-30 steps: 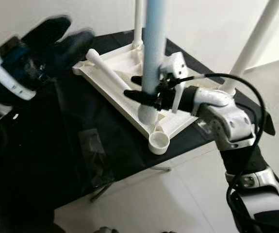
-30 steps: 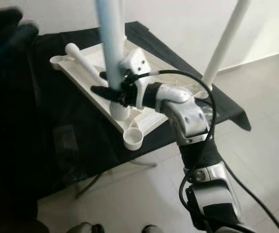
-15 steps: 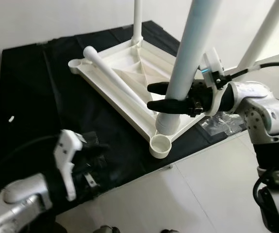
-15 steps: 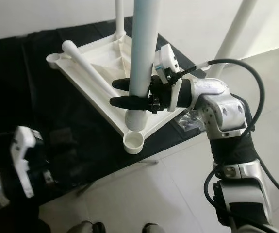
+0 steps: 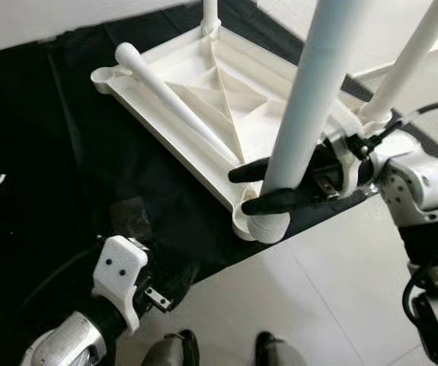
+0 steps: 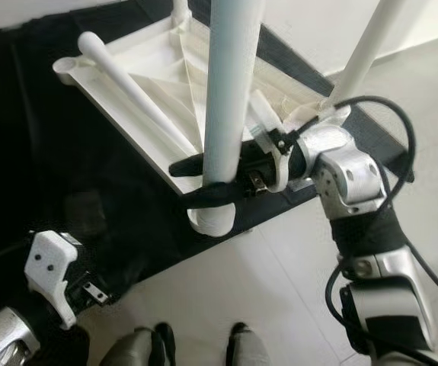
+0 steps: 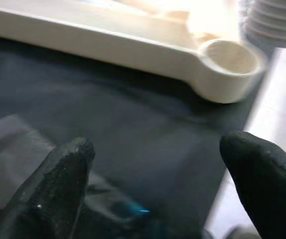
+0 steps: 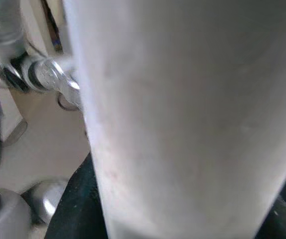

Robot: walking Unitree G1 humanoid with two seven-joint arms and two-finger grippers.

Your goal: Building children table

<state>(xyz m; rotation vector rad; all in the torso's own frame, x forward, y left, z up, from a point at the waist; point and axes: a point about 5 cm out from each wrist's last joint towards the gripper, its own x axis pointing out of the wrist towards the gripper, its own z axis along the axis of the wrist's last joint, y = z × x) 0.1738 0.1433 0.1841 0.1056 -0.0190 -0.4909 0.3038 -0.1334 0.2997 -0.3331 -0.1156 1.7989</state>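
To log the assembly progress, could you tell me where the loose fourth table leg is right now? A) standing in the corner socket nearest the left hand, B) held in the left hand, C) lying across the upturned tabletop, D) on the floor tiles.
C: the loose leg lies flat across the upturned tabletop, while the right hand grips an upright leg at the near corner and the left hand holds nothing.
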